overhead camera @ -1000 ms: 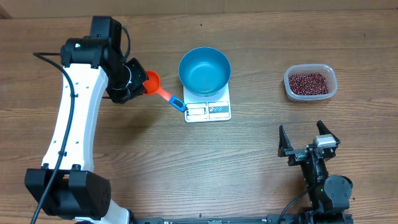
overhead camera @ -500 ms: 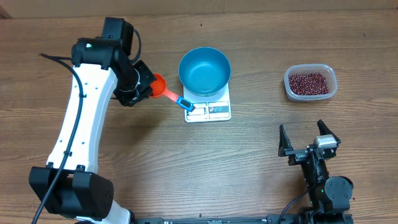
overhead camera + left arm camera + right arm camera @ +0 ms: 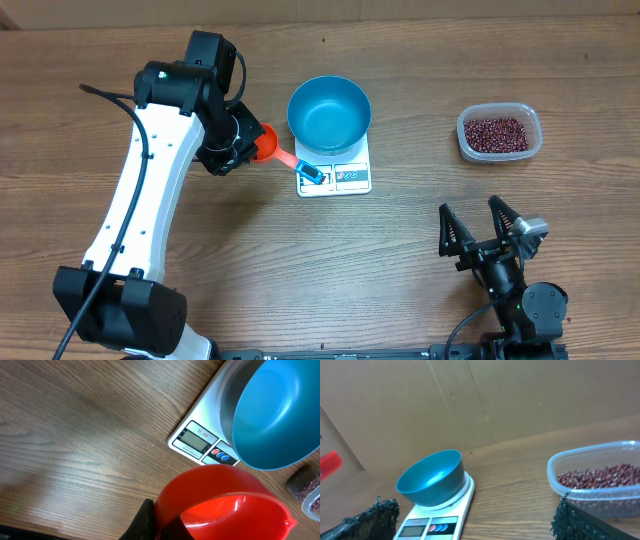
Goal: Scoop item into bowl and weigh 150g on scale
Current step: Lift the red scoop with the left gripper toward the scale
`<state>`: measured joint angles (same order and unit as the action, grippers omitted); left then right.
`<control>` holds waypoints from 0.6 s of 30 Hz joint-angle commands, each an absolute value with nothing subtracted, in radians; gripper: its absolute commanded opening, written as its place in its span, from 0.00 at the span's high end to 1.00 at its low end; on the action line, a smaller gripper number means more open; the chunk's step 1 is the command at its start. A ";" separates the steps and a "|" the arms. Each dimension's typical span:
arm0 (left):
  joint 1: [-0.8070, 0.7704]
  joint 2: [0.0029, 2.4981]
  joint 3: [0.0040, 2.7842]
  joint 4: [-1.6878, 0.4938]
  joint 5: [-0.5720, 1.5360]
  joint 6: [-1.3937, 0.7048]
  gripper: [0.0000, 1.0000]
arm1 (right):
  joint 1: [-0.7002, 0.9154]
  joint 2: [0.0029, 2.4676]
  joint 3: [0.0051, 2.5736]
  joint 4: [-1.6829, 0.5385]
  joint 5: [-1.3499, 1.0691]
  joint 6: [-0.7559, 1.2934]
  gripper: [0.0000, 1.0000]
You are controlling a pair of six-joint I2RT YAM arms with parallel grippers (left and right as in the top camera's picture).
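Overhead view: the left gripper [image 3: 243, 150] is seen clamped tight on the red scoop [image 3: 266, 142] at its cup end. The scoop's handle is pointed toward the scale [image 3: 350, 176], and its blue tip is seen over the scale's front left corner. The blue bowl [image 3: 329, 114] is seated on the scale, overhanging the back edge. The beans [image 3: 493, 133] are held in the clear tub [image 3: 533, 118], well apart to the right on the table [image 3: 400, 260]. The right gripper [image 3: 484, 232] is spread fully wide near the front edge, with nothing held. In the left wrist view, the scoop cup [image 3: 225, 505] is seen near the scale display [image 3: 199, 441] and bowl [image 3: 275, 415].
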<state>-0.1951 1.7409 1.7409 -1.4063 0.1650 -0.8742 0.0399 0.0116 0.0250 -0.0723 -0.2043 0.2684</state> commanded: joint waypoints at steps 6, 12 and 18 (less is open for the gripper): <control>-0.217 1.731 1.761 -1.412 0.150 -0.951 0.96 | 0.044 0.050 0.253 -0.208 -0.189 0.363 0.00; -0.247 1.731 1.761 -1.413 0.147 -1.036 0.96 | 0.044 0.229 0.410 -0.275 -0.214 0.352 0.00; -0.299 1.731 1.761 -1.383 0.146 -1.086 0.96 | 0.044 0.470 0.528 -0.274 -0.363 0.352 0.00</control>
